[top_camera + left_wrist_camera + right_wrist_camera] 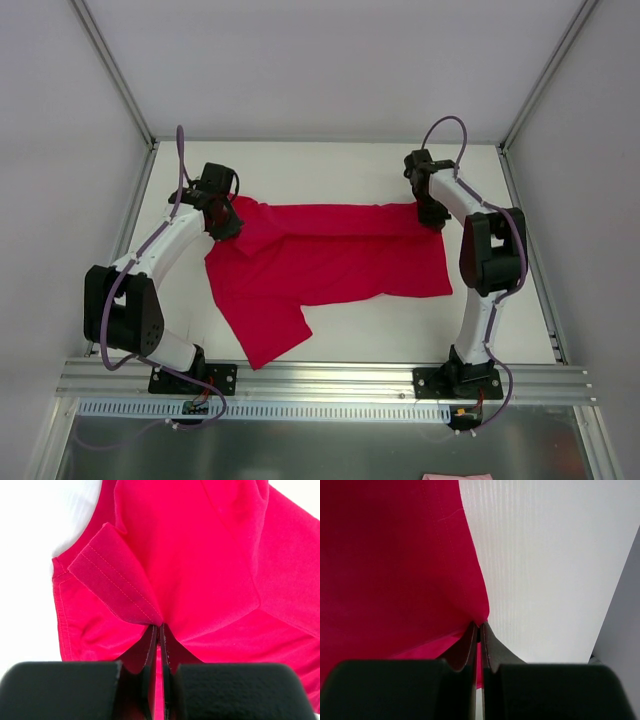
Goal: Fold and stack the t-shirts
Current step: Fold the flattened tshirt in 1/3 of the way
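One crimson t-shirt (330, 265) lies spread on the white table (350, 170). Only the overhead view gives its whole outline: the body runs left to right, a folded strip lies along the far edge, and one portion reaches toward the near edge on the left. The left wrist view adds a turned-over flap with a double-stitched hem; the left gripper (159, 630) pinches the cloth there, jaws pressed together. The right wrist view shows the right gripper (479, 626) likewise clamped on the shirt's hemmed edge, beside bare, finely ribbed tabletop. The fabric is thin, soft and unprinted.
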Action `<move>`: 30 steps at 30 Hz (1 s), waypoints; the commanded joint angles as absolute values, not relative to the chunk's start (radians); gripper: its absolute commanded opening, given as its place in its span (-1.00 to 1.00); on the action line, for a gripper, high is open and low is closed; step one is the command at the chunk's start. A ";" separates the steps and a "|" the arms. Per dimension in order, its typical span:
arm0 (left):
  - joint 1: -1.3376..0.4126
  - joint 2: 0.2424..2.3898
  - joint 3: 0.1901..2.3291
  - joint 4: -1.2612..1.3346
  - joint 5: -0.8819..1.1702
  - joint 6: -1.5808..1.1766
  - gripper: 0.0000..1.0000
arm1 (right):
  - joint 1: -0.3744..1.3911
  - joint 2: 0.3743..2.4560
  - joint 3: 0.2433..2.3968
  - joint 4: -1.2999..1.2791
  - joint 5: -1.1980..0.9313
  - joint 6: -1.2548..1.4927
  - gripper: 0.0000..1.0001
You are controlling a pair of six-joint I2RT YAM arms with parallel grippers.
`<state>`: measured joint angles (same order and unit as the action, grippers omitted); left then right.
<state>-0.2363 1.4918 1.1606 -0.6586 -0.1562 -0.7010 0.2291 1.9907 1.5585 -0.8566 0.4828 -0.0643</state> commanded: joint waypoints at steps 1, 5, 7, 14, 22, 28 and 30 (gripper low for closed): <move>-0.242 1.462 1.178 -0.687 -0.127 -0.677 -1.00 | 0.227 2.002 1.617 -0.913 0.538 -0.058 -0.98; -0.244 1.508 1.196 -0.692 -0.035 -0.658 -1.00 | 0.216 2.005 1.621 -0.913 0.538 -0.061 -0.98; -0.245 1.531 1.201 -0.706 -0.003 -0.664 -1.00 | 0.210 2.016 1.631 -0.920 0.532 -0.063 -0.98; -0.255 1.534 1.207 -0.744 -0.015 -0.689 -0.92 | 0.190 2.020 1.637 -0.930 0.505 -0.061 -0.78; -0.259 1.528 1.242 -0.769 -0.023 -0.707 0.49 | 0.189 1.954 1.612 -0.858 0.482 -0.067 0.57; -0.259 1.545 1.290 -0.730 -0.041 -0.692 0.12 | 0.176 1.914 1.612 -0.787 0.382 -0.035 -0.98; -0.259 1.583 1.299 -0.707 -0.044 -0.680 -0.21 | 0.172 1.914 1.620 -0.775 0.344 -0.025 -0.98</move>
